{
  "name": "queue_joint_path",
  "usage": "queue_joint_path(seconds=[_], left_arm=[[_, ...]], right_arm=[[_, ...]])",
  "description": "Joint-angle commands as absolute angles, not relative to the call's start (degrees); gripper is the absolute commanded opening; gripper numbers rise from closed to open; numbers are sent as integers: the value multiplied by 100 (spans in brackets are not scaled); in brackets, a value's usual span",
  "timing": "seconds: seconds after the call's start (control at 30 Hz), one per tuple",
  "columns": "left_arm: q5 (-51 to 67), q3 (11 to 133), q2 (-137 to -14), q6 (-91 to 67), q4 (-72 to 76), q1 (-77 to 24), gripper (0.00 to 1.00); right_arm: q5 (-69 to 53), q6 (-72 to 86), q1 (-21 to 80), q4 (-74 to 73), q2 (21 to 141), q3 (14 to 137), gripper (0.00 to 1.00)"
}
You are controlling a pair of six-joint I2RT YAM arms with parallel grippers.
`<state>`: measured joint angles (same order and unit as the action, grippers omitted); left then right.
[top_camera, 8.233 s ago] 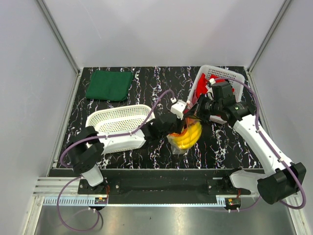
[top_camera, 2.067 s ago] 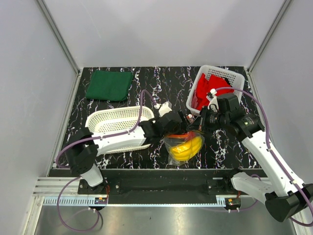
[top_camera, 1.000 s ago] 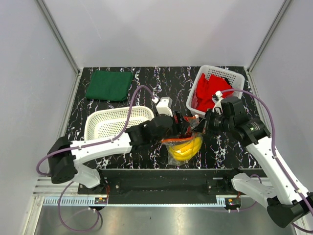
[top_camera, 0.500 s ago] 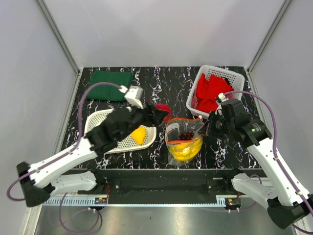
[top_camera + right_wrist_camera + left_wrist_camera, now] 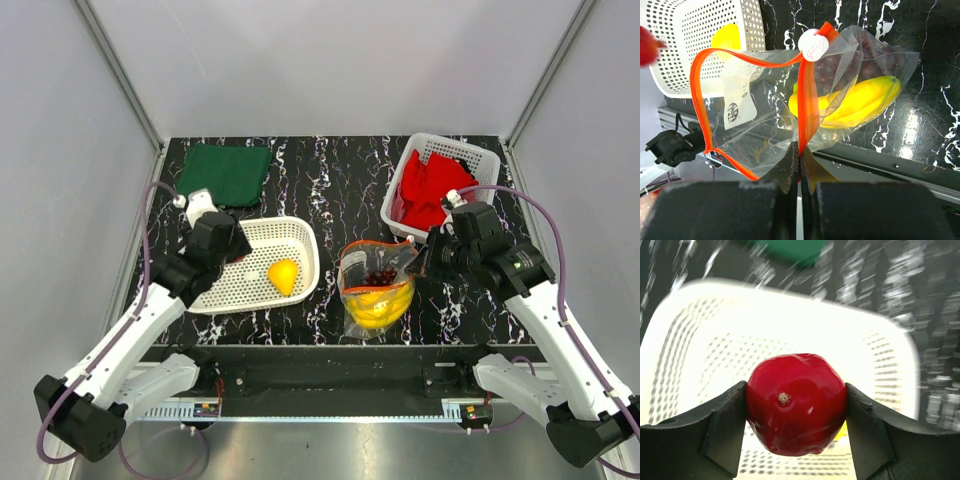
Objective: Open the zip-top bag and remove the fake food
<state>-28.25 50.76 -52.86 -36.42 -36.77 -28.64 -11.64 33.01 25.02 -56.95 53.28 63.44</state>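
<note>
Left gripper (image 5: 796, 415): its two dark fingers (image 5: 725, 427) grasp the red apple (image 5: 796, 400) from either side, over the left basket (image 5: 301, 236).
Red apple: out of the bag, held above the mesh floor of the left basket. The left wrist view is blurred, so it probably hangs clear of the mesh, but that cannot be told for sure.
Lemon (image 5: 283, 275): lies inside the left basket, toward its right end.
Right gripper (image 5: 799, 162): fingers clenched tight on the orange-red zip strip of the zip-top bag (image 5: 755, 115), pinching it near the top edge.
Zip-top bag: stands on the table (image 5: 340, 170) between the two baskets. Its mouth is pulled open into a wide loop, and the white zip slider (image 5: 814, 44) sits at one end of the strip.
Banana bunch (image 5: 860, 102): inside the bag, low down.
Grape cluster (image 5: 378, 276): inside the bag, above the bananas.
Right basket (image 5: 482, 156): at the far right of the table, holding a red cloth (image 5: 430, 190).
Green cloth (image 5: 225, 172): folded flat at the far left corner, apart from the left basket.
</note>
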Motion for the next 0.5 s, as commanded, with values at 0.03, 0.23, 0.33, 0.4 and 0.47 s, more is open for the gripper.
queue_joint_path(seconds=[0.03, 0.23, 0.33, 0.4, 0.47], left_arm=[[-2180, 4291, -5361, -4543, -4104, -2628, 0], [-1784, 3674, -5168, -5115, -4017, -2628, 10], [-1784, 3595, -5011, -5115, -4034, -2628, 40], [-1740, 3595, -4922, -5063, -4025, -2628, 67], [-1644, 3656, -4826, -4775, -3999, -2628, 99]], right_arm=[[-1213, 3234, 2514, -5713, 5353, 6662, 0], [-1274, 3269, 2522, -5687, 5370, 6653, 0], [-1353, 3278, 2514, -5643, 5379, 6636, 0], [-1388, 3296, 2514, -5625, 5370, 6610, 0], [-1468, 3305, 2514, -5581, 5361, 6592, 0]])
